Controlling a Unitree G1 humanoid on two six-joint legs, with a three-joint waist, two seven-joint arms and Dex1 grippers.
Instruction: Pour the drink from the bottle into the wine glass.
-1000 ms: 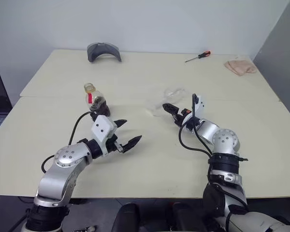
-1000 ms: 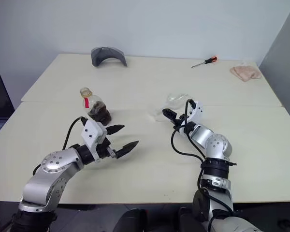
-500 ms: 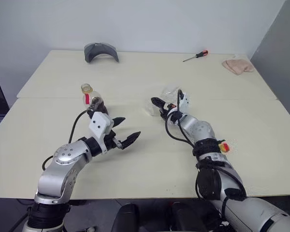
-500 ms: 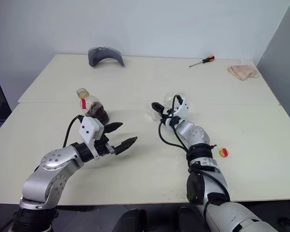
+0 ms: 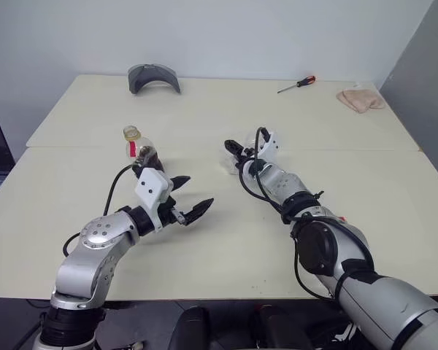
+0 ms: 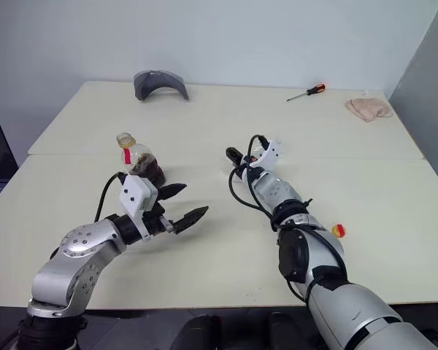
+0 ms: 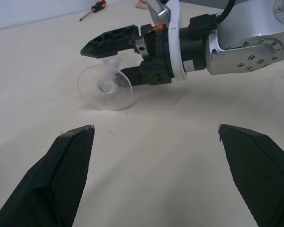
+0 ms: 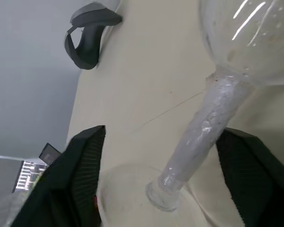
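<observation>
My right gripper (image 7: 120, 59): fingers part-open astride stem of toppled wine glass (image 7: 105, 87), nothing clamped; risk: glass rolling away as I squeeze

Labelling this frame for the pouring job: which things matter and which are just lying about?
For the job: bottle holding the drink; wine glass, lying on its side.
Lying about: screwdriver, cloth, grey curved object, small red-yellow thing.
</observation>
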